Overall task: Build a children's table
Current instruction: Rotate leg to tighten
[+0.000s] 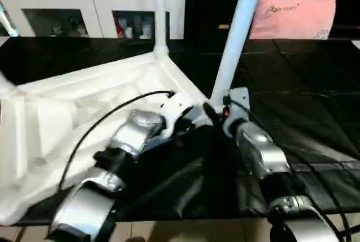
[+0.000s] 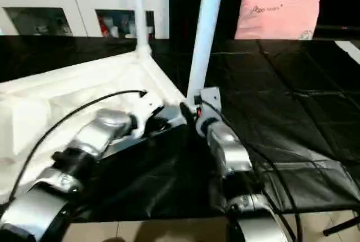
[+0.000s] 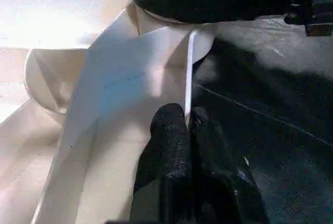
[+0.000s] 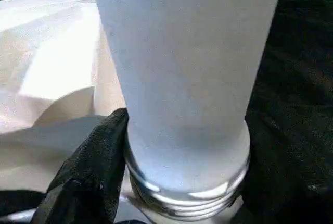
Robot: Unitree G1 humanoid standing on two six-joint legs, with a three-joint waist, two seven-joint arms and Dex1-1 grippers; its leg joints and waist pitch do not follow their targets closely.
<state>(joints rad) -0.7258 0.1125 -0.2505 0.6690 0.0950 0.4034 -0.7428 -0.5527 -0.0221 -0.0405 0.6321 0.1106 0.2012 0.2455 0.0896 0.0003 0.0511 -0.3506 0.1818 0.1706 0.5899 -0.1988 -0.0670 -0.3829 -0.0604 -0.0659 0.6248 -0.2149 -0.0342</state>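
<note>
The tabletop (image 1: 84,101) lay upside down on the black sheet (image 1: 315,118), ribbed underside up, in front of the white cabinet (image 1: 84,5). One leg (image 1: 160,11) stood upright in the far corner socket. A second leg (image 1: 239,34) leaned at the near corner, its threaded end above the socket. The right gripper (image 4: 182,182) was clamped around that leg just above the threads, black fingers (image 4: 88,177) on either side. The left gripper (image 3: 188,130) was pinched closed on the tabletop's thin rim beside the same corner. A pink pillow (image 1: 295,17) sat far back.
</note>
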